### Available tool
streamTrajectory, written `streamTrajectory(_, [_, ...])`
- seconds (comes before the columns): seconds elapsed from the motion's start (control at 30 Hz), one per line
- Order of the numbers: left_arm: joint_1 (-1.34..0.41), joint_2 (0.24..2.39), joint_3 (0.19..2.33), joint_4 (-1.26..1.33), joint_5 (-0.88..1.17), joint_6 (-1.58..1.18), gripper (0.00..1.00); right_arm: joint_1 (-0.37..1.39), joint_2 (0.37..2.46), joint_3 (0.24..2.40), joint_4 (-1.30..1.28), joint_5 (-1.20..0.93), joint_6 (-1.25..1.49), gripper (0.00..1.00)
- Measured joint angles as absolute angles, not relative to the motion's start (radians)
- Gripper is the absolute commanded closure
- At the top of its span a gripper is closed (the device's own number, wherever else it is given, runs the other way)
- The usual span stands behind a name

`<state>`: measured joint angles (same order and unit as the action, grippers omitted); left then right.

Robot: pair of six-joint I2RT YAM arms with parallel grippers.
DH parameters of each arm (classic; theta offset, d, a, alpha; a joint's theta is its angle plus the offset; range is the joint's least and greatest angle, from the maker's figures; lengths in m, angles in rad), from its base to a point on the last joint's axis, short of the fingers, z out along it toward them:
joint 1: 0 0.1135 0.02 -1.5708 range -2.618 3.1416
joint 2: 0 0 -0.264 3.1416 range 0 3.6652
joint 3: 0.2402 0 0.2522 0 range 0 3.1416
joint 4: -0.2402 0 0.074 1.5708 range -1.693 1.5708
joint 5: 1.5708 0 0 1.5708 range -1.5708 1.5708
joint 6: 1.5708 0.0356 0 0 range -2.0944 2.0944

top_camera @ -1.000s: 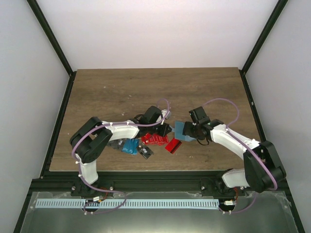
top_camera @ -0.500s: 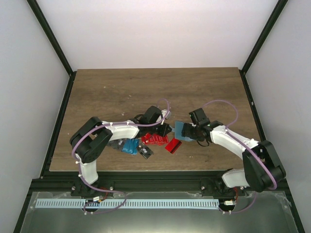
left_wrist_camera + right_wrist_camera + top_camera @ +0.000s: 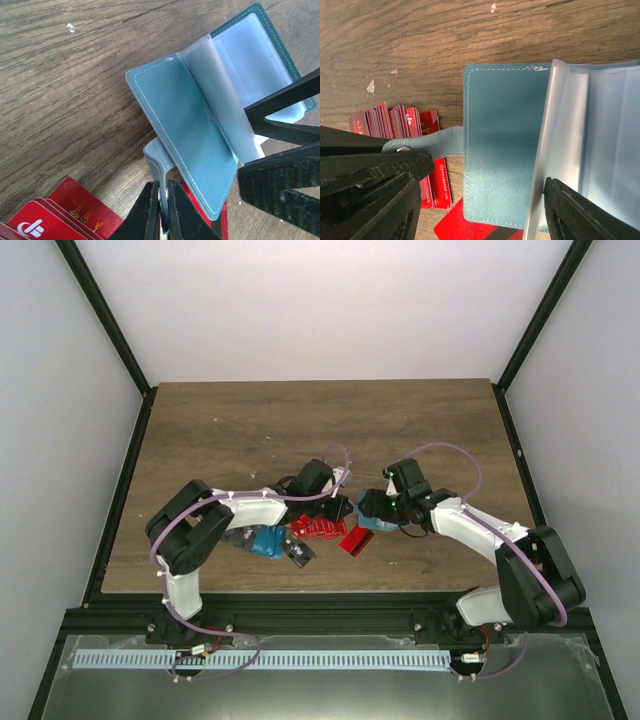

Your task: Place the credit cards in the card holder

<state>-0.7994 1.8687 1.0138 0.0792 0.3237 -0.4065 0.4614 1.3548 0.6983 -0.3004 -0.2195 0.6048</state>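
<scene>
The teal card holder lies open on the wood, its clear sleeves fanned up; it also shows in the top view and the right wrist view. My left gripper is shut on the holder's snap strap. My right gripper is open, its fingers either side of the holder's raised sleeves, one finger at the sleeves' edge. Red credit cards lie fanned beside the holder, and one red card lies partly under it.
Blue cards and a dark card lie left of the red ones, near the table's front edge. Black frame rails border the table. The two grippers are close together.
My right gripper has moved a little to the left, over the holder and nearer my left gripper. The left arm and the loose cards have not moved.
</scene>
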Motion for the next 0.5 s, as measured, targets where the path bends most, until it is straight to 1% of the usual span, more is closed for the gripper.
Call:
streamTrajectory(0.27, [-0.799, 1.880, 1.014, 0.078, 0.335, -0.405, 0.95, 0.461, 1.455, 0.698, -0.231, -0.274, 0.594, 0.32])
streamTrajectory(0.37, [-0.799, 1.880, 1.014, 0.078, 0.342, -0.400, 0.88, 0.461, 1.477, 0.698, -0.226, -0.279, 0.592, 0.32])
streamTrajectory(0.5, [-0.799, 1.880, 1.014, 0.074, 0.342, -0.389, 0.72, 0.461, 1.464, 0.703, -0.236, -0.275, 0.587, 0.32])
